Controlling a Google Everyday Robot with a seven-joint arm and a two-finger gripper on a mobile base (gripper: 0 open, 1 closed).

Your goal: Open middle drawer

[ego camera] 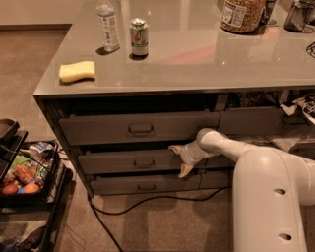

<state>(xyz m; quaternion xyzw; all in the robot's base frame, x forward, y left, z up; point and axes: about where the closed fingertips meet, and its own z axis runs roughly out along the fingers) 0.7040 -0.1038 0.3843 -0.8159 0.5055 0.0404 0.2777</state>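
The middle drawer [123, 162] is a wide dark-grey front with a small loop handle [143, 162] at its centre, and a dark gap shows above it. My gripper [179, 158] is at the right end of this front, to the right of the handle. It is open, with one finger [173, 147] up by the drawer's top edge and the other lower down. Nothing is held between them. My white arm [221, 142] reaches in from the right.
A taller drawer [140, 129] lies above and a slimmer one [145, 186] below. On the counter [197, 59] stand a sponge [77, 71], bottle [108, 25], can [139, 37] and jar [241, 15]. A snack cart [24, 172] stands left; a cable [147, 204] crosses the floor.
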